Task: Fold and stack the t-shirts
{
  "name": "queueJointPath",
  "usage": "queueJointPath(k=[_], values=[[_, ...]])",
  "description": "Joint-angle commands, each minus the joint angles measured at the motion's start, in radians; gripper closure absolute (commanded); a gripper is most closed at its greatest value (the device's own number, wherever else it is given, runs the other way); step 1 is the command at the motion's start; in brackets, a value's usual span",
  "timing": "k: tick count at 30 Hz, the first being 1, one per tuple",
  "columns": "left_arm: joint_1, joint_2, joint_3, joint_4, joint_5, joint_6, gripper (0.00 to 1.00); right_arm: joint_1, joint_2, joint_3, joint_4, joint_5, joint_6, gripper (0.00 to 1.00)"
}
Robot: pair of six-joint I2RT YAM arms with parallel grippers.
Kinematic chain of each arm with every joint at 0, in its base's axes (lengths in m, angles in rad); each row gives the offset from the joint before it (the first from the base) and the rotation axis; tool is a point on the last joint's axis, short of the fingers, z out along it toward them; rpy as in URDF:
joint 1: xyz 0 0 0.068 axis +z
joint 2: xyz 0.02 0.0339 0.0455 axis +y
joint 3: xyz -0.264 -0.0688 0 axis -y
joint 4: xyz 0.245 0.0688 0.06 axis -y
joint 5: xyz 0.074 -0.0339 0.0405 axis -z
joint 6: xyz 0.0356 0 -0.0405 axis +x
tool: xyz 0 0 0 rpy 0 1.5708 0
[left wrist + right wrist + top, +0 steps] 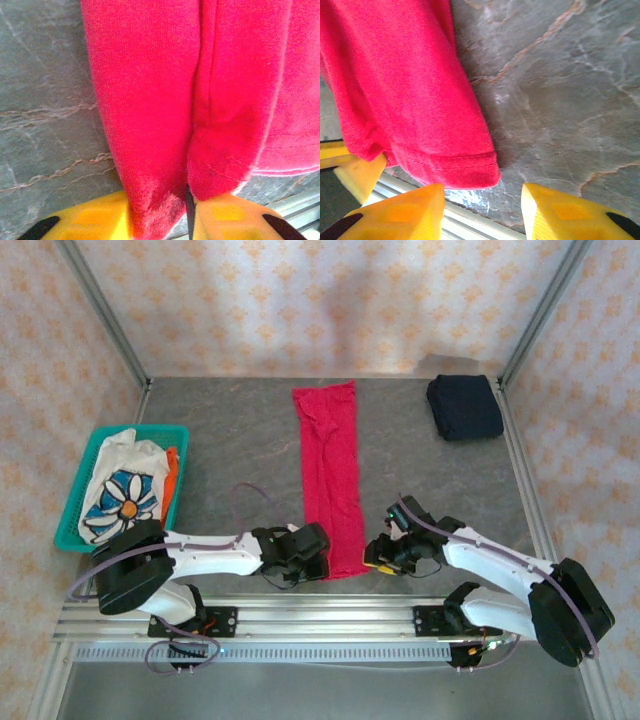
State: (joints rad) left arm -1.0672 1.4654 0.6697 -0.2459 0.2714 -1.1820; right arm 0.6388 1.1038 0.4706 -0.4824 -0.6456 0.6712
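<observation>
The red t-shirt lies folded into a long narrow strip running from the back of the table to its near edge. My left gripper sits at the strip's near left corner. In the left wrist view its yellow fingers are closing on a fold of the red cloth. My right gripper stands just right of the strip's near end, open, with bare table between its fingers; the red hem corner lies just ahead of its left finger. The navy t-shirt lies folded at the back right. The white flower-print t-shirt is bunched in the basket.
The teal basket stands at the left edge of the table. A metal rail carrying both arm bases runs along the near edge. Frame posts and patterned walls close in the back and sides.
</observation>
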Motion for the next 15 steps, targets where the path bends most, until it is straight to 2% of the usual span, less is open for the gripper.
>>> queueJointPath(k=[1,9,12,15], values=[[-0.01,0.004,-0.028,0.043,0.007,-0.01,0.74,0.005,-0.014,-0.001,-0.007,0.037,0.005,0.55],[-0.011,-0.008,-0.029,0.012,-0.007,-0.014,0.94,0.007,0.047,-0.03,0.157,0.005,0.073,0.56],[-0.011,-0.026,-0.031,-0.012,-0.022,-0.013,0.98,0.007,0.073,-0.058,0.243,-0.038,0.103,0.57],[-0.011,-0.038,-0.033,-0.021,-0.029,-0.012,1.0,0.007,0.108,-0.06,0.255,-0.063,0.082,0.61]])
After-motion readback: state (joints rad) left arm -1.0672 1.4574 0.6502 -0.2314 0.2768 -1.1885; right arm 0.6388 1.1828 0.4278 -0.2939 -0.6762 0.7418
